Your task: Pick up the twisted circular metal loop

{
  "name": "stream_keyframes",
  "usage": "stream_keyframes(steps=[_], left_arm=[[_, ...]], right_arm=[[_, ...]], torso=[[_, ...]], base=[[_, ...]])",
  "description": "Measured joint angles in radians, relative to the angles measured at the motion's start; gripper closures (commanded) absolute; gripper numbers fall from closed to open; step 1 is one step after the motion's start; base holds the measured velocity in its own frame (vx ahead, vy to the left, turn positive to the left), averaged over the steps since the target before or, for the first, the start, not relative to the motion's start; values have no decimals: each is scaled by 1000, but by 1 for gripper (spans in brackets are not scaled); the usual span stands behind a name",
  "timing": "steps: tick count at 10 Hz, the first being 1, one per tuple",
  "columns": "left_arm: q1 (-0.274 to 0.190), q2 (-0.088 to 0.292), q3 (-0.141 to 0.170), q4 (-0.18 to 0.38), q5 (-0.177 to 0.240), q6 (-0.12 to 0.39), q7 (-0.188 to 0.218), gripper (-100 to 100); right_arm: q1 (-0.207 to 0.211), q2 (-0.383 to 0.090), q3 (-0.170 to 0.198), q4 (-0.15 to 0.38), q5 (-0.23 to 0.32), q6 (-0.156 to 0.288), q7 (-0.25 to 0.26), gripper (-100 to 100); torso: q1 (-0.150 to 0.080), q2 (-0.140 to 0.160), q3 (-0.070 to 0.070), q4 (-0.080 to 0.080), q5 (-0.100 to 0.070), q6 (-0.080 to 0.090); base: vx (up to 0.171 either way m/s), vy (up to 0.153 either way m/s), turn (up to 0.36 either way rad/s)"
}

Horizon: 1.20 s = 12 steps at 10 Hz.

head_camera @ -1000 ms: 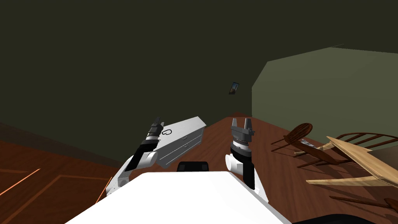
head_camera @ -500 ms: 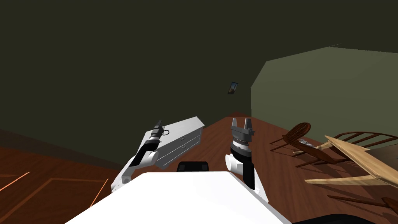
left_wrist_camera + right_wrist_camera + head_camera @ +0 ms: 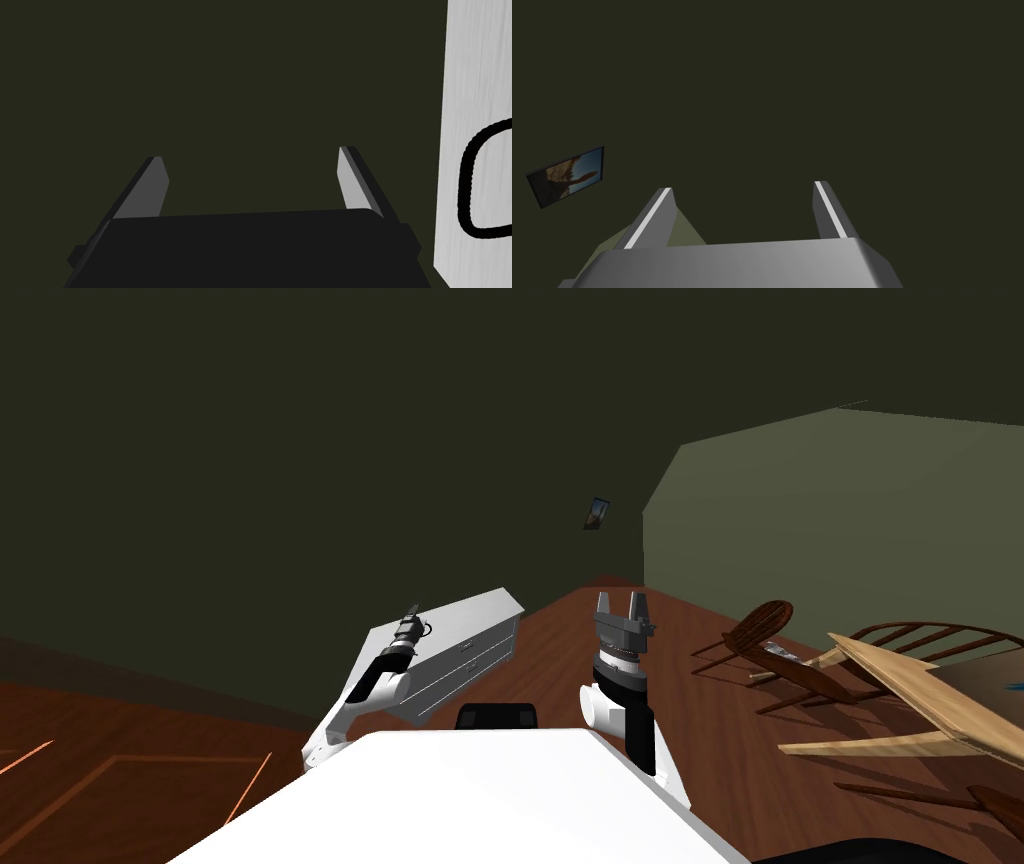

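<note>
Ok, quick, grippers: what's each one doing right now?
Left gripper: open, empty; the dark twisted loop lies off to its side on the white dresser.
Right gripper: open, empty.

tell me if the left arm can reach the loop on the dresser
Probably yes: the open left gripper is at the edge of the white dresser, and the dark loop lies just beside it, nothing between.

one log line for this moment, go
left gripper: open, at white dresser | dark loop: lying on dresser top, off to the gripper's side, ungrasped | right gripper: open, empty, raised
</note>
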Motion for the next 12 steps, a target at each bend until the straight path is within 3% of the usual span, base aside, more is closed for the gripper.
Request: stream_keyframes(steps=[5, 12], left_arm=[[-75, 6, 20, 145, 31, 144, 63, -100], [-143, 8, 29, 237, 51, 299, 128, -100]], right_arm=[[0, 0, 0, 0, 0, 0, 0, 0], [0, 0, 0, 0, 0, 0, 0, 0]], torso=[[5, 1, 0, 0, 1, 0], [7, 1, 0, 0, 1, 0]], base=[[-9, 57, -38], [-11, 83, -39]])
